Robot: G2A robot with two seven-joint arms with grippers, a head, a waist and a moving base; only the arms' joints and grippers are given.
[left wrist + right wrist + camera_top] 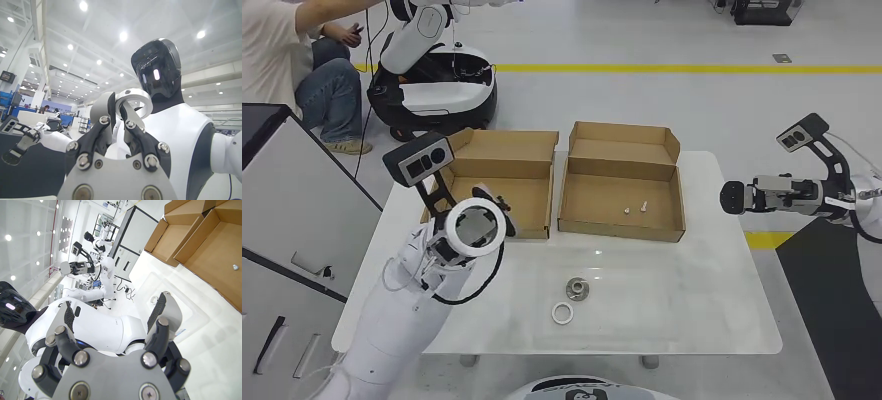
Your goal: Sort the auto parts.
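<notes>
My left gripper point(117, 103) is raised over the table's left side, turned up toward the head, and shut on a silver metal ring point(134, 102), one finger inside the ring and one outside. From above, the ring point(477, 225) hangs in front of the left cardboard box point(504, 180). The right cardboard box point(622, 195) holds two small bolts point(635, 209). A flanged metal part point(576, 290) and a white ring point(562, 313) lie in the clear tray on the white table point(692, 300). My right gripper point(114, 311) is open and holds nothing, hovering beyond the table's right edge point(730, 197).
A grey cabinet point(292, 200) stands close to the table's left side. Another robot on a wheeled base point(437, 85) is parked behind the boxes, and a person sits at the far left. A clear shallow tray lies in front of the right box.
</notes>
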